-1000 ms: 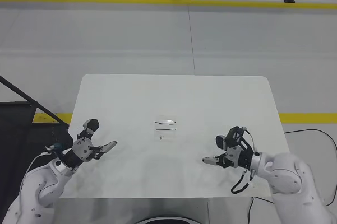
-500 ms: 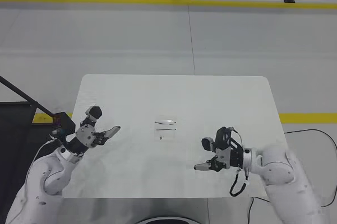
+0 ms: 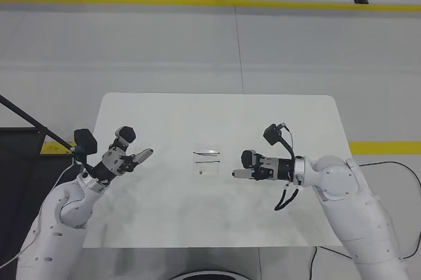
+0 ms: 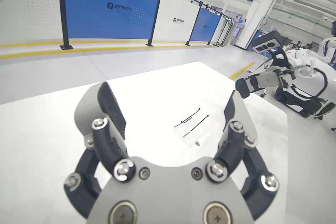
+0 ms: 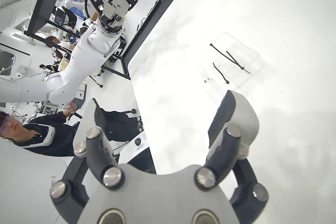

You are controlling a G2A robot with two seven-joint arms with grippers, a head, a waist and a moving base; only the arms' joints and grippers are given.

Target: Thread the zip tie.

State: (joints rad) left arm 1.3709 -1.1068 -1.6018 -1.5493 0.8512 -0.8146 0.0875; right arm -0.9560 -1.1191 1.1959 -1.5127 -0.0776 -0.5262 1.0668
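Observation:
Two thin black zip ties lie side by side at the middle of the white table (image 3: 161,224): one (image 3: 207,152) (image 4: 187,118) (image 5: 229,57) farther from me, the other (image 3: 208,162) (image 4: 198,125) (image 5: 220,73) nearer. They rest on a small clear box (image 5: 236,62). My left gripper (image 3: 134,143) (image 4: 170,104) hangs open to the left of the ties, apart from them, with nothing in it. Just right of the ties my right gripper (image 3: 242,165) (image 5: 162,107) is open and holds nothing.
A tiny speck (image 4: 197,142) (image 5: 206,80) lies on the clear box. A black frame (image 3: 28,119) stands off the table's left edge. Bare tabletop lies all around the ties.
Both arms have swung up from the table's near edge toward the ties. The right gripper has come in from the right and now sits close beside them. The ties have not moved.

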